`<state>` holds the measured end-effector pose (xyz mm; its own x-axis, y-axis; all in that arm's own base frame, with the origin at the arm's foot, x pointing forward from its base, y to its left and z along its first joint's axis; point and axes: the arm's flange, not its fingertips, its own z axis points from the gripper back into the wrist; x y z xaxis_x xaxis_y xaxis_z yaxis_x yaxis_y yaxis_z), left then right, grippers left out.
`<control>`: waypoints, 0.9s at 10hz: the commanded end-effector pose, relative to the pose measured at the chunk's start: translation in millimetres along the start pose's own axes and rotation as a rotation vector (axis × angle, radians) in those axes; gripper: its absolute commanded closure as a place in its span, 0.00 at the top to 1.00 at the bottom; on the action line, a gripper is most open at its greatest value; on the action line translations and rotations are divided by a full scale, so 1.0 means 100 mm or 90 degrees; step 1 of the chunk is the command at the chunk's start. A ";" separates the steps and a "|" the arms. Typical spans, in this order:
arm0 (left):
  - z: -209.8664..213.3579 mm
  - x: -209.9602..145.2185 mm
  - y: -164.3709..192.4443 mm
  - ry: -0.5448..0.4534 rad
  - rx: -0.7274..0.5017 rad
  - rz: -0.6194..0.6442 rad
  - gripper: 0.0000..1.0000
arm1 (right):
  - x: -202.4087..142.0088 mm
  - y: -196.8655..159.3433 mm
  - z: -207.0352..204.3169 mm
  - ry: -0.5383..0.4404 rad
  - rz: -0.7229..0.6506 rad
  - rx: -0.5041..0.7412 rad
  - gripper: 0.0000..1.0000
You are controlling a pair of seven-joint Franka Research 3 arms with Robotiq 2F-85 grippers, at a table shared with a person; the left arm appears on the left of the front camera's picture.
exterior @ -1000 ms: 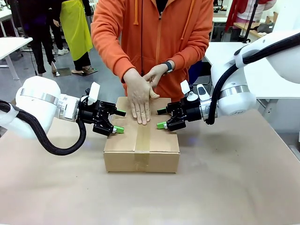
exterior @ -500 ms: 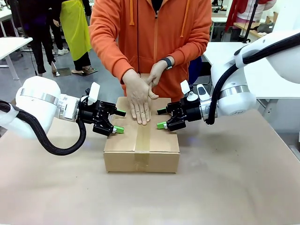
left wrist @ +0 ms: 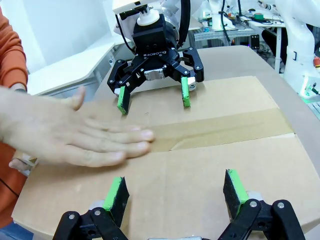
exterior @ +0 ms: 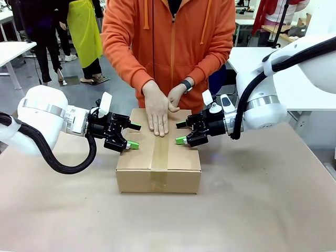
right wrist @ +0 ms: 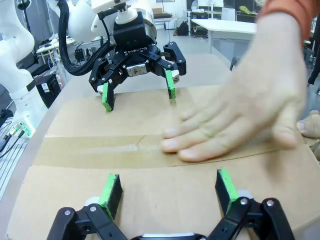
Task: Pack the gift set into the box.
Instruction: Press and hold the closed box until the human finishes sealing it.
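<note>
The box [exterior: 157, 163] is a brown carton with its flaps closed and a strip of tape [exterior: 159, 152] along the top seam. A person's bare hand [exterior: 157, 113] lies flat on the tape near the far end. My left gripper [exterior: 134, 135] is open, its green pads over the box's left top edge. My right gripper [exterior: 180, 133] is open over the right top edge. The left wrist view has my left gripper [left wrist: 176, 192] open above the lid, the right gripper [left wrist: 153, 99] opposite, and the hand [left wrist: 75, 135] between. The gift set is out of view.
The box sits mid-table, with free room in front and to both sides. The person in an orange hoodie [exterior: 173, 47] stands at the far edge. White tables [exterior: 10, 50] and other people are behind.
The person's flat hand has slid a little toward the far end of the tape, and the other hand dropped lower behind it. Both arms have stayed still.
</note>
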<state>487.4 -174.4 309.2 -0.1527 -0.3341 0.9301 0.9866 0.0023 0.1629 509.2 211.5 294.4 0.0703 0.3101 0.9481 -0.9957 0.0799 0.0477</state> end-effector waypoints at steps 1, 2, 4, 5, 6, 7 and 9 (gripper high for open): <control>0.00 -0.01 -0.01 0.000 0.000 -0.009 1.00 | -0.02 0.01 -0.01 0.000 0.006 0.000 1.00; 0.00 -0.01 -0.01 0.000 0.000 -0.009 1.00 | -0.02 0.01 -0.01 0.000 0.006 0.000 1.00; 0.00 -0.01 -0.01 0.000 0.000 -0.009 1.00 | -0.02 0.01 -0.01 0.000 0.006 0.000 1.00; 0.00 -0.01 -0.01 0.000 0.000 -0.009 1.00 | -0.02 0.01 -0.01 0.000 0.006 0.000 1.00; 0.00 -0.01 -0.01 0.000 0.000 -0.009 1.00 | -0.02 0.01 -0.01 0.000 0.006 0.000 1.00; 0.00 -0.01 -0.01 0.000 0.000 -0.009 1.00 | -0.02 0.01 -0.01 0.000 0.006 0.000 1.00; 0.00 -0.01 -0.01 0.000 0.000 -0.009 1.00 | -0.02 0.01 -0.01 0.000 0.006 0.000 1.00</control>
<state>487.5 -174.4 309.5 -0.1533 -0.3339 0.9300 0.9865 0.0023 0.1635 509.1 211.7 294.5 0.0701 0.3090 0.9485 -0.9957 0.0788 0.0479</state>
